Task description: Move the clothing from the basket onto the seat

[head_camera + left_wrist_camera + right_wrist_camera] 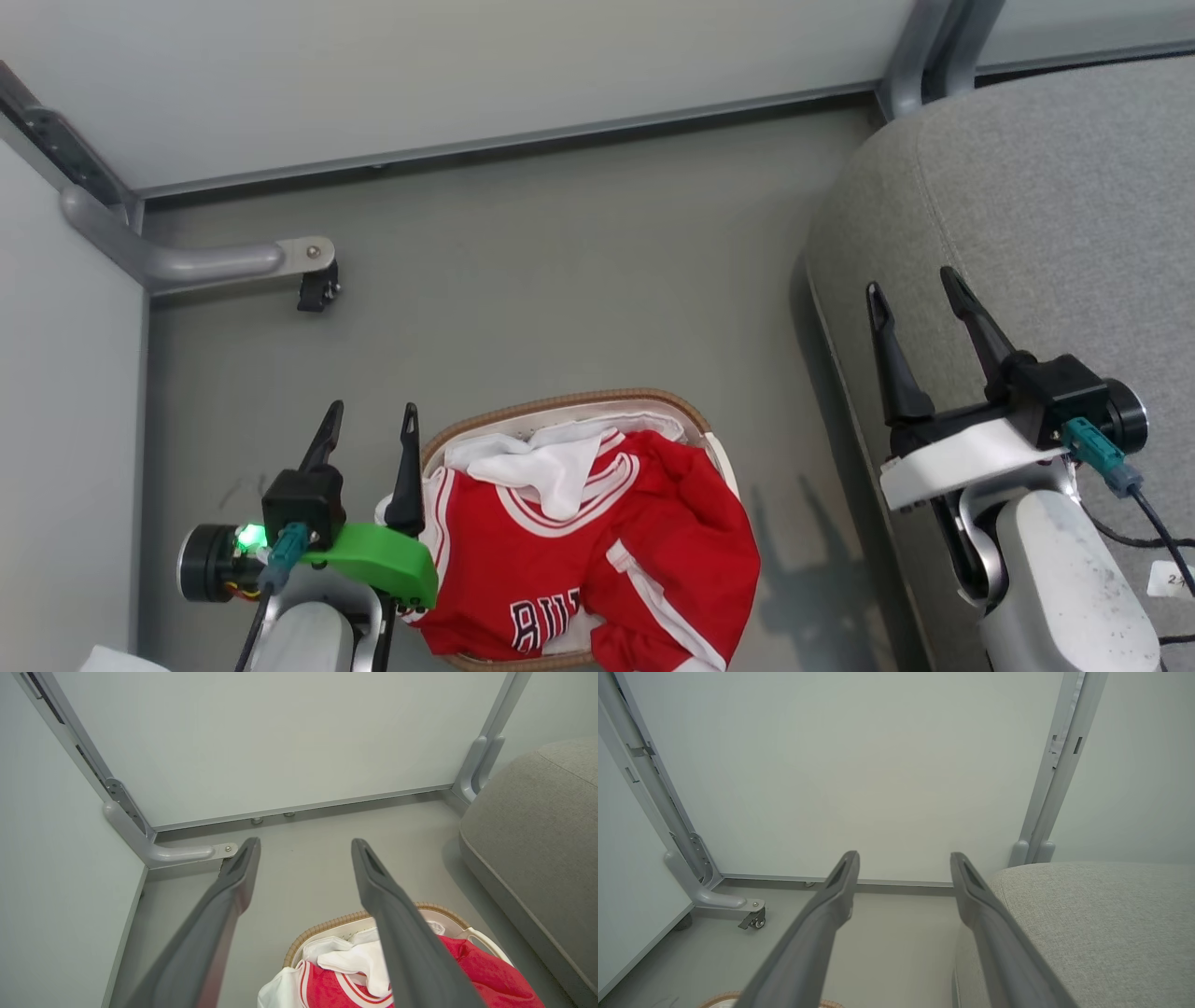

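Red clothing [597, 551] with white trim lies heaped in the basket [560, 403], spilling over its rim. We judge a shallow pinch could slip off, or tangled layers could drag the light basket or drop short of the seat [1055, 215]. Our left end effector [372, 408] and right end effector [911, 282] stand spread, empty. Smooth grey floor [560, 261] carries the basket; pale panel walls [467, 65] hem it.

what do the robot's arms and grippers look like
The left gripper and right gripper each have two long, dark, tapering fingers on a black block, a teal connector with cable, and a pale grey forearm. The left's bracket is green with a green light; the right's is white.
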Tool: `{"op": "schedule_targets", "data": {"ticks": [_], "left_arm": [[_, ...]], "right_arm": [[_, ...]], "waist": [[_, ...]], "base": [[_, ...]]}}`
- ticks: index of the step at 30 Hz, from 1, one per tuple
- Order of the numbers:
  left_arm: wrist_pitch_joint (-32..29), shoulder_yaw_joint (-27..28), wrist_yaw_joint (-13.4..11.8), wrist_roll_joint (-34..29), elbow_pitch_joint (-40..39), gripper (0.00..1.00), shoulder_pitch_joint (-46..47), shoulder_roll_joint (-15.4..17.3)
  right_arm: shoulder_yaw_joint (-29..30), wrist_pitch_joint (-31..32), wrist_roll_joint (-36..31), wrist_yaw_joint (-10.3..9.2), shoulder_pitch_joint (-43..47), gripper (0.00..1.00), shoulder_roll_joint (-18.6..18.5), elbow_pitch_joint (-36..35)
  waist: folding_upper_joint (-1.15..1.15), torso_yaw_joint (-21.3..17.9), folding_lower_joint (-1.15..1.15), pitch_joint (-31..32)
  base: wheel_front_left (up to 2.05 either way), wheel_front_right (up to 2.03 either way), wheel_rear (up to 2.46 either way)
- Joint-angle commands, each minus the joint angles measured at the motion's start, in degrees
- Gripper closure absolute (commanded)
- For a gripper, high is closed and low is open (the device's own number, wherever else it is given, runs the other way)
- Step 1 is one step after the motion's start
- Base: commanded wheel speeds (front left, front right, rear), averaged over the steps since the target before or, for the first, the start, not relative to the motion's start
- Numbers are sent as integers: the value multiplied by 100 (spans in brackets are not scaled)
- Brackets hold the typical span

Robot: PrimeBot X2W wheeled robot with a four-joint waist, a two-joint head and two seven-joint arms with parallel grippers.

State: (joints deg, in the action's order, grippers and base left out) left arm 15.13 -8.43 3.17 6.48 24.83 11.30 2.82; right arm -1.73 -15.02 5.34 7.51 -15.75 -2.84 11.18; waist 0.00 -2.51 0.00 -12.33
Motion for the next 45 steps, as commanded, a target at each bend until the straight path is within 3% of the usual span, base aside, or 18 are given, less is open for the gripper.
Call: {"op": "schedule_targets", "data": {"ticks": [1, 22, 34, 45], "left_arm": [[4, -17, 44, -5, 57, 0, 190, 16], [3, -408, 355, -414, 1198, 0, 1733, 78], [4, -936, 378, -862, 2970, 0, 2371, 265], [-187, -1815, 435, -1109, 4589, 0, 2989, 227]], "right_arm": [[-24, -24, 63, -4, -135, 0, -20, -74], [-250, -18, 452, -4, -1011, 0, -15, -634], [-395, -17, 509, -4, -1090, 0, -14, -676], [-604, -17, 626, -4, -1163, 0, -15, -701]], "waist": [[0, -202, 0, -595], [0, -646, 0, -2343], [0, -804, 0, -2833], [0, -973, 0, -3219]], "base": [[0, 0, 0], [0, 0, 0], [0, 0, 0], [0, 0, 0]]}}
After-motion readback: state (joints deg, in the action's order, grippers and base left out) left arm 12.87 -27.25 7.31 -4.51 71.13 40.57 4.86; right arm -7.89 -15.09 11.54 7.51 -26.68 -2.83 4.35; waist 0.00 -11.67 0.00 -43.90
